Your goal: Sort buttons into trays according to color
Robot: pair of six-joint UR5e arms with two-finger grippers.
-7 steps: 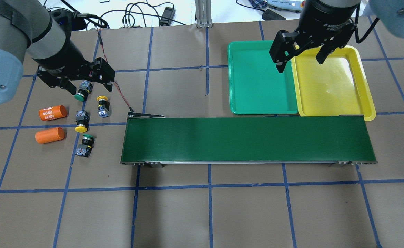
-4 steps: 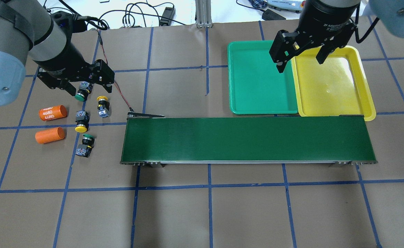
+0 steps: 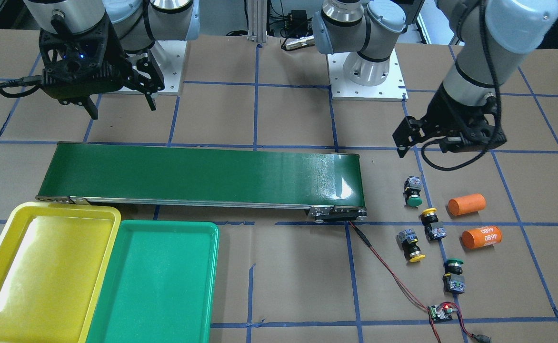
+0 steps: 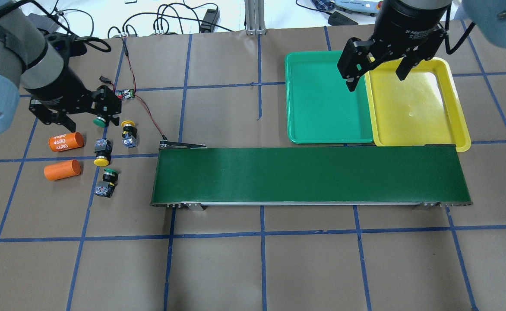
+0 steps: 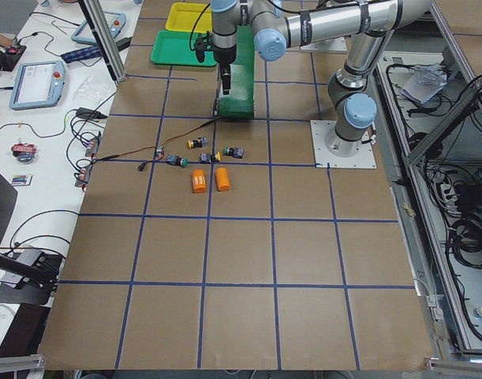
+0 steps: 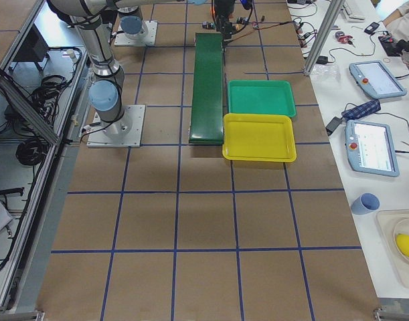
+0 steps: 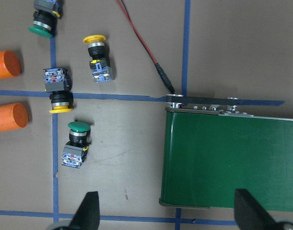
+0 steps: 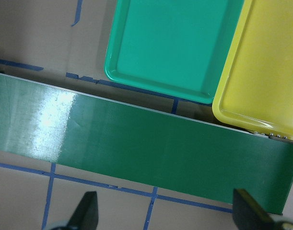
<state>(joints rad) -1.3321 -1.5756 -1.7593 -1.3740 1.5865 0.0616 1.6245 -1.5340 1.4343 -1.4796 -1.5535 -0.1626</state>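
Observation:
Four buttons lie on the table left of the belt: a green-capped one (image 4: 101, 121), a yellow-capped one (image 4: 128, 131), a second yellow one (image 4: 102, 155) and a second green one (image 4: 107, 181). All four show in the left wrist view, the nearest being a green one (image 7: 75, 143). My left gripper (image 4: 91, 123) is open and empty, and hovers above the table between the buttons and the belt. My right gripper (image 4: 376, 80) is open and empty, and is held high over the belt. Both trays hold nothing.
A long dark-green conveyor belt (image 4: 309, 175) runs between the buttons and the trays. Two orange cylinders (image 4: 65, 141) (image 4: 62, 169) lie left of the buttons. A small circuit board (image 4: 123, 93) with red wires leads to the belt's end.
My left gripper has moved left and a little nearer, uncovering the small circuit board. The right arm and the buttons have not moved.

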